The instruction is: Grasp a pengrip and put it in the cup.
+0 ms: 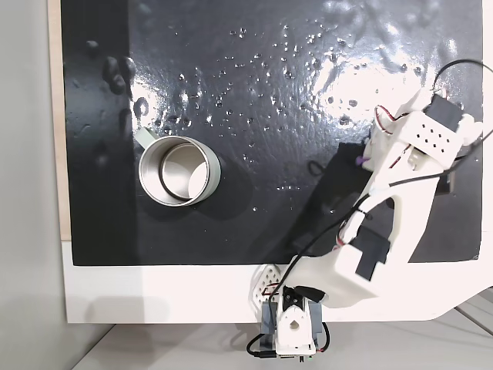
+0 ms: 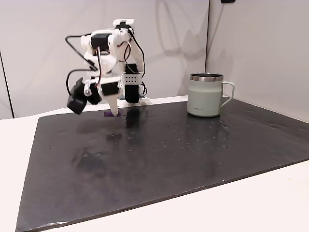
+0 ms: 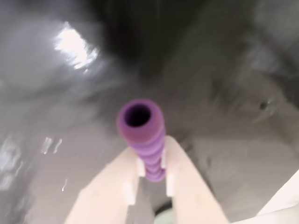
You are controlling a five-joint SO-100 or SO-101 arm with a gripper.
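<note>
The round, matte pale green cup (image 1: pixel 179 171) with a small side handle stands upright on the glossy black mat (image 1: pixel 254 92); seen from above, its pale inside holds nothing. In the wrist view the white two-finger gripper (image 3: pixel 152 175) is closed on the small purple, ridged rubbery pengrip (image 3: pixel 143 133), whose hollow end points at the camera. The side fixed view shows the pengrip (image 2: pixel 111 114) held low, just above the mat, well apart from the cup (image 2: pixel 206 94). The white table (image 1: pixel 154 297) carries the mat.
</note>
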